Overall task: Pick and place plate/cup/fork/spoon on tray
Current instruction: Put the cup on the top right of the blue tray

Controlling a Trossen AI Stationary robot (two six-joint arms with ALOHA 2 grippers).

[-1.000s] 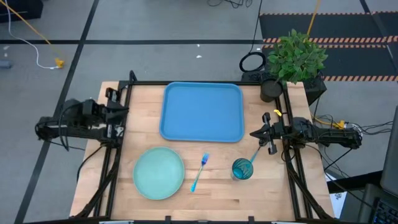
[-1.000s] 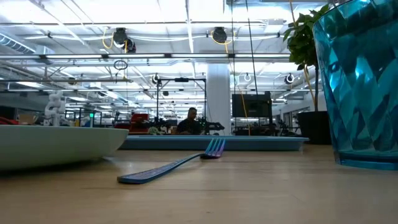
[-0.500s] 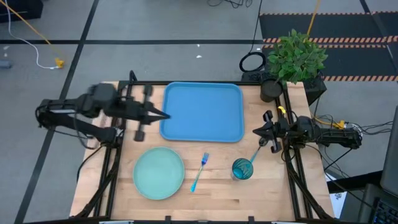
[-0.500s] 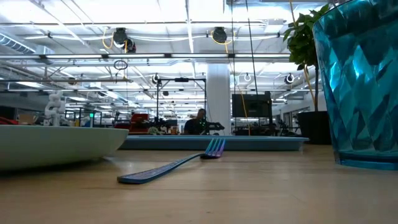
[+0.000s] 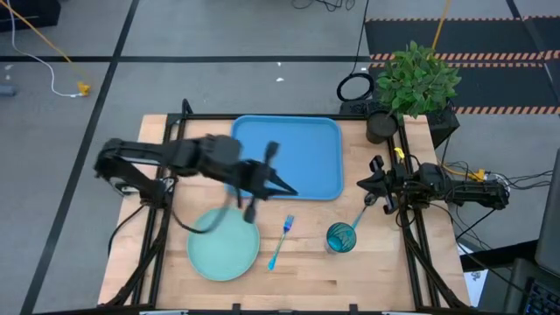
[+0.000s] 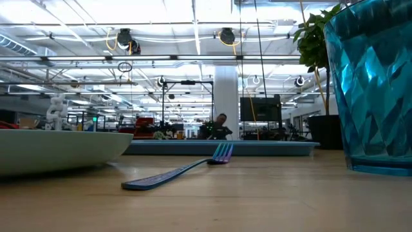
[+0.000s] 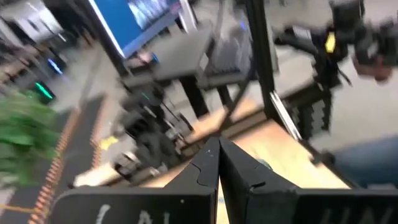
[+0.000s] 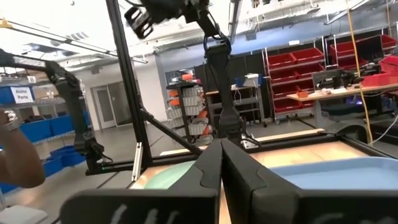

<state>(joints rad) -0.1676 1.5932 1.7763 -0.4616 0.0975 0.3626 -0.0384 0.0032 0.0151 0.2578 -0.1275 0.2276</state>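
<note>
Left gripper (image 5: 282, 187), fingers pressed together and empty, reached over the large bright-blue rectangular tray (image 5: 302, 140) near the slim blue-and-purple metal fork (image 5: 281, 242) on the wooden counter (image 5: 385, 271). Probably light, stiff, thin and slippery; best pinched mid-handle. Right gripper (image 5: 371, 188) waited closed at the counter's right edge.

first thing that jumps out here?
The left arm, stretched over the table with its hand shut at the tray's front edge, above the fork. Next, the plate at front left and the cup with the spoon leaning in it at right. The right hand waits shut by the tray's right edge.
</note>
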